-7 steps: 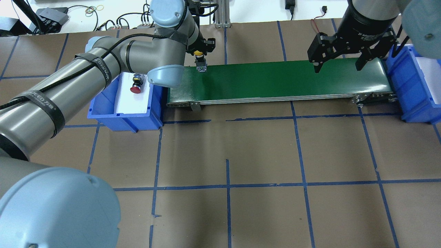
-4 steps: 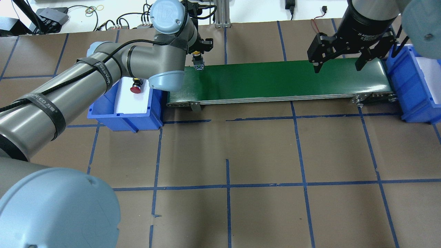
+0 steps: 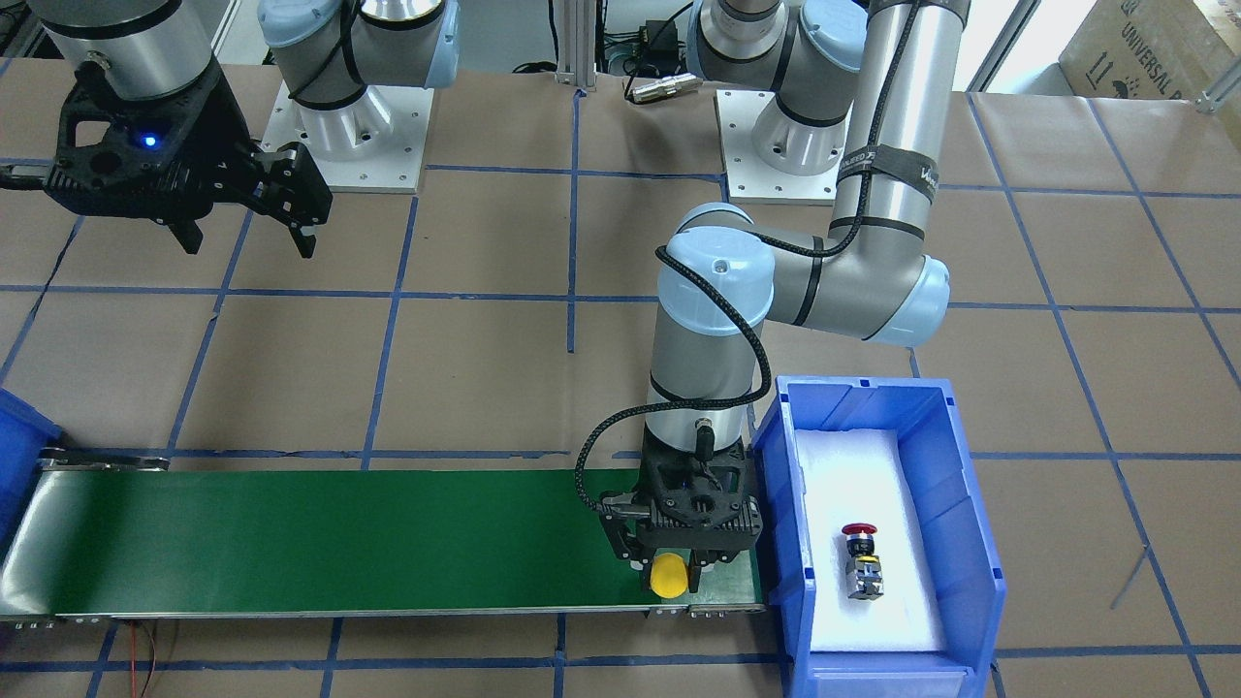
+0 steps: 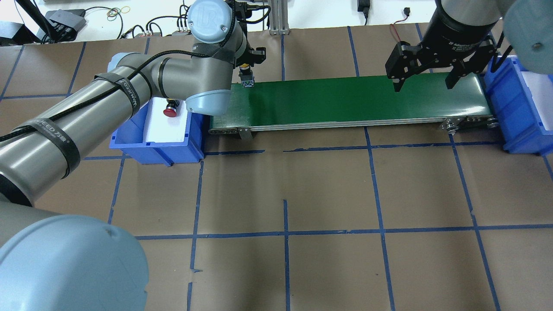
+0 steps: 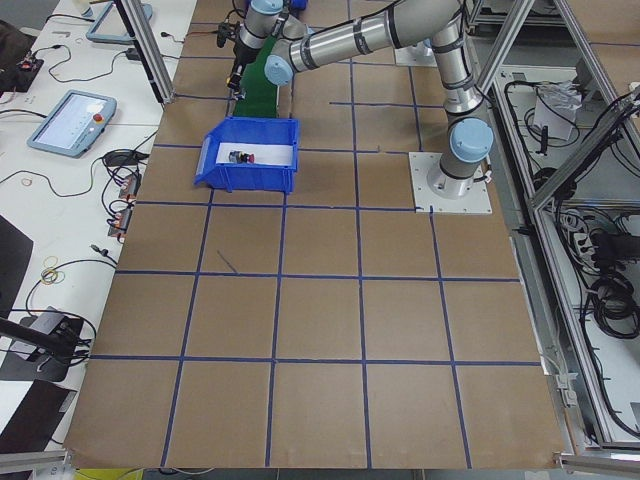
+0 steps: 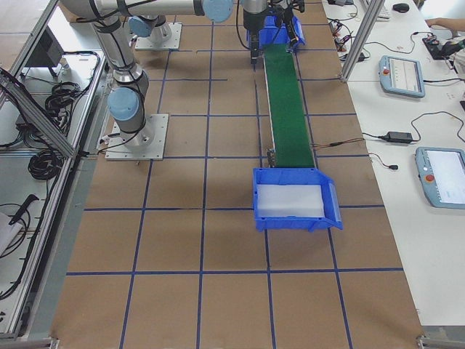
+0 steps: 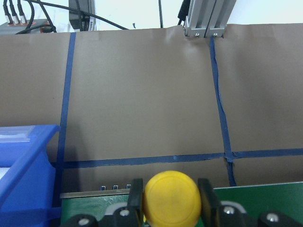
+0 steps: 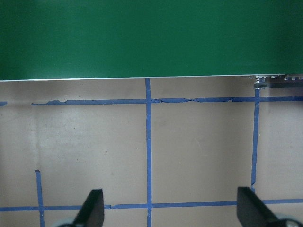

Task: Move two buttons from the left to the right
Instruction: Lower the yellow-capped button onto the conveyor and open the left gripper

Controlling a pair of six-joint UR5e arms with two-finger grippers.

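Green conveyor belt [image 4: 345,101] on brown-papered table [image 4: 328,190], blue tape grid, foam-lined blue bin [image 3: 955,504] at one end, second blue bin [image 6: 298,221] at other

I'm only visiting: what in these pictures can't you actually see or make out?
Yellow button: in the left wrist view its body is cut off by the bottom edge and flanked by the fingers. In the front-facing view its own cap covers the body.
Whether it touches the green belt: cannot tell in any view.
Red button: too small for detail in the exterior left view.
Right gripper: the bottom edge of the right wrist view cuts off all but its fingertips.
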